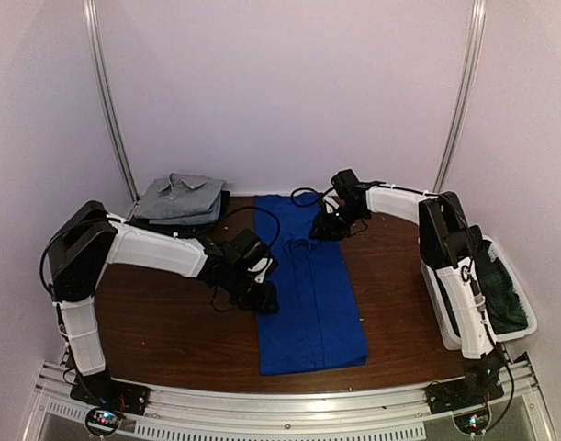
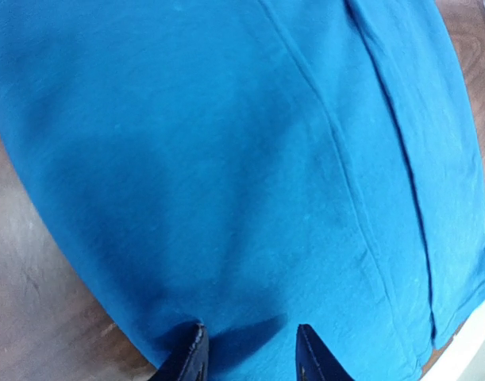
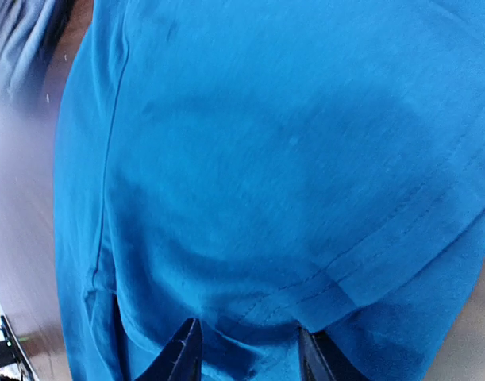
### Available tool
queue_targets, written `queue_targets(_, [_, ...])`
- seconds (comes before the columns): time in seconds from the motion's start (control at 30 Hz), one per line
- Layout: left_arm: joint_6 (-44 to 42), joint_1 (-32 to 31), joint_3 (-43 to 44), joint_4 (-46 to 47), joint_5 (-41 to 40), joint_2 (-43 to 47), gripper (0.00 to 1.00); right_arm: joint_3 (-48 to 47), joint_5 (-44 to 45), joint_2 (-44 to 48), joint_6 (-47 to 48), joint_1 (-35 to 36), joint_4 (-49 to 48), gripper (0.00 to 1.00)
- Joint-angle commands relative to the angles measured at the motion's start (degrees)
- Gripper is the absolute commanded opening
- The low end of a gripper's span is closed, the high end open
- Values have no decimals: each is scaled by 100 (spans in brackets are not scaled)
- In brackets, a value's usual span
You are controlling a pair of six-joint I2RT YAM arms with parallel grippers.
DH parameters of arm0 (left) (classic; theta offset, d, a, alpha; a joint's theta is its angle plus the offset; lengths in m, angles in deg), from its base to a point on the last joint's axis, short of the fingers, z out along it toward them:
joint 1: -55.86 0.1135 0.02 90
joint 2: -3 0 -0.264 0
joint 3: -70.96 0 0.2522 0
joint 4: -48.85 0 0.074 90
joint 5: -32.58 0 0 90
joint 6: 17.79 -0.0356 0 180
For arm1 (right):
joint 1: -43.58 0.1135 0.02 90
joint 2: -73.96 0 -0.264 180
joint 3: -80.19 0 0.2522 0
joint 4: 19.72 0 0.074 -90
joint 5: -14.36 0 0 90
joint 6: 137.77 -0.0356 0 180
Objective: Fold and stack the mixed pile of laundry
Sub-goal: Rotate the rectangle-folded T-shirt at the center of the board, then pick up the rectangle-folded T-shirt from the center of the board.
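Wooden table (image 1: 170,322) bears a flat royal-blue garment (image 1: 312,312).

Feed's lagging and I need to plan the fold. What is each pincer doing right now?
Left pincer: open, fingers apart over the blue garment, no grip visible.
Right pincer: open, poised at the blue garment's hem, holding nothing.

The top view is a bit dim and soft. The 2 wrist views are brighter but blurry, with dark shadows on the blue cloth (image 2: 226,159).
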Motion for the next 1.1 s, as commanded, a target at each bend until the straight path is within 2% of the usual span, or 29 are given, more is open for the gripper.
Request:
queue_targets(0.0, [242,301,285,-329,-1,-350,40,-1181,244,-617,142,-223,786,43])
queue_targets(0.07, [208,513,370,-328,-4,-311,40,-1139,136,-331,111,-270,812,44])
queue_targets(0.23, [-402,789,631,-674,-63,-207,42,25,-258,1126,7,-303,578,54])
queue_targets(0.4, [-536,758,206,-723,144,501,46,2128,-861,2783,-300,-275,156,55])
queue_targets(0.57, [226,426,-1075,-232,300,1724,47,4780,-1264,4310,-728,40,-336,54])
queue_targets(0.73, [1321,-448,-2245,386,57,2423,47,6660,-1406,5399,-1531,534,-1082,54])
queue_targets(0.87, [2109,-1058,-2786,916,-152,2507,47,7449,-1211,5768,-1930,1010,-1358,56])
queue_targets(1.07, [2729,-1474,-3039,880,-538,2540,47,7991,-924,5730,-2046,1434,-1482,56])
